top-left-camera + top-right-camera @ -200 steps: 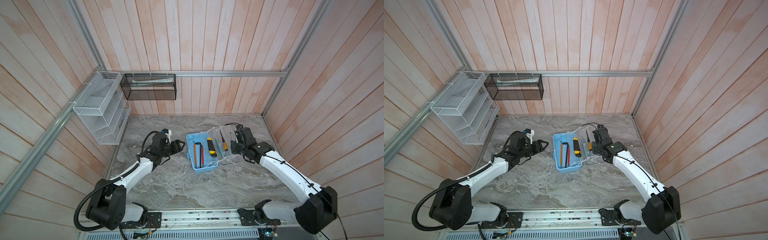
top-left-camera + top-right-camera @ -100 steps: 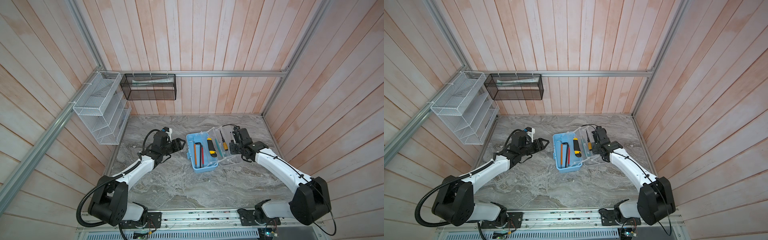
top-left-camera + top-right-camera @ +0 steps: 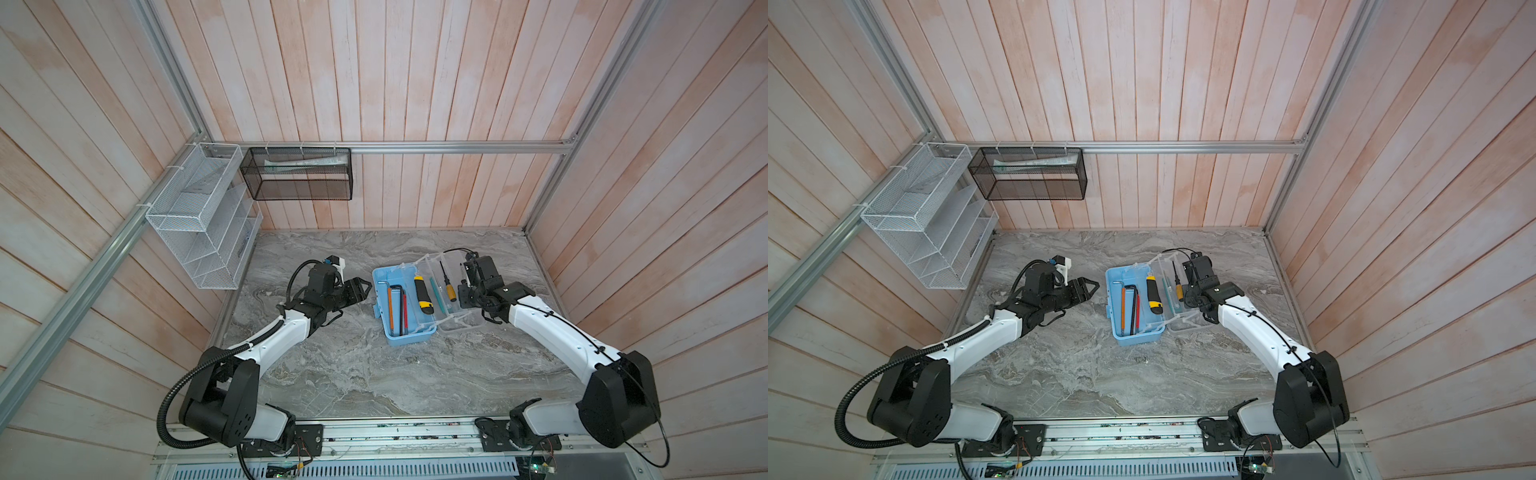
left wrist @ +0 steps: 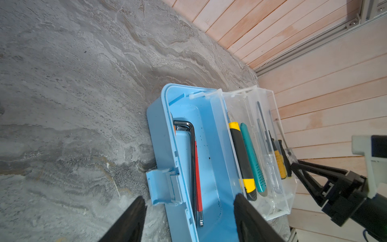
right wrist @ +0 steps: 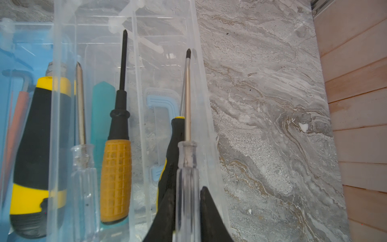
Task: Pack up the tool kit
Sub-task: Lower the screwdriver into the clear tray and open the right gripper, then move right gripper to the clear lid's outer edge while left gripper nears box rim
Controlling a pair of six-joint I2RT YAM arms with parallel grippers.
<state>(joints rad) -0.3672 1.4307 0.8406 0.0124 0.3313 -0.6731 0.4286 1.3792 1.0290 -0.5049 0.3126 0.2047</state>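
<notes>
The tool kit [image 3: 409, 337] [image 3: 1138, 338] is a light-blue case lying open on the marble top, its clear lid [image 3: 459, 324] folded out to the right. Hex keys [image 3: 401, 303], a yellow-black utility knife [image 3: 424, 296] and an orange-handled screwdriver [image 3: 450, 291] lie inside. My right gripper [image 5: 187, 201] [image 3: 463, 287] is over the lid, opening around a clear-handled screwdriver [image 5: 187, 167] that points along the lid's outer wall. My left gripper [image 3: 362, 287] [image 4: 188, 209] is open just left of the case, level with its latch [image 4: 161, 186].
A white wire-mesh rack [image 3: 199, 232] hangs on the left wall. A black mesh basket [image 3: 299, 174] hangs on the back wall. Wooden walls close in the table on three sides, and the right wall stands near the lid.
The right arm has shifted a little, its elbow swinging in, with the gripper staying over the clear lid. The left arm has barely moved.
</notes>
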